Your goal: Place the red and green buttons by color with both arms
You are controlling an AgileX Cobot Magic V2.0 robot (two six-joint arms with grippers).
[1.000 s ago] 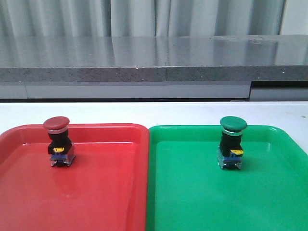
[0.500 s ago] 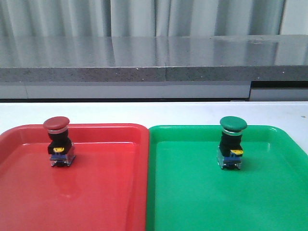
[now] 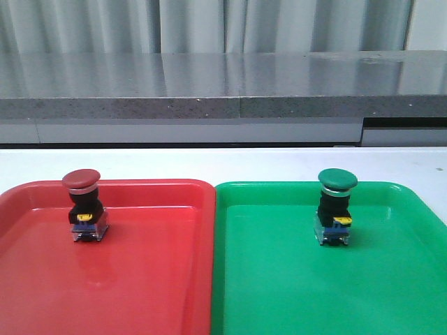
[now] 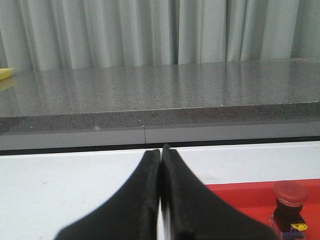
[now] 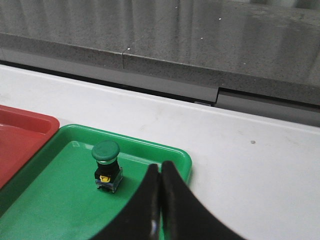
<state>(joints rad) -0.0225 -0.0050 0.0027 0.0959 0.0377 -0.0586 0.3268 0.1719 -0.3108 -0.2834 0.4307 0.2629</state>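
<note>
The red button [image 3: 83,205] stands upright in the red tray [image 3: 140,279], near its far left part. It also shows in the left wrist view [image 4: 290,206]. The green button [image 3: 335,206] stands upright in the green tray [image 3: 279,293], near the middle of its far side, and shows in the right wrist view [image 5: 106,165]. My left gripper [image 4: 160,152] is shut and empty, off the red tray's left side. My right gripper [image 5: 160,167] is shut and empty, short of the green tray's far right corner. Neither arm shows in the front view.
The two trays lie side by side on a white table [image 3: 223,164]. A grey stone ledge [image 3: 223,98] runs along the table's far edge, with curtains behind it.
</note>
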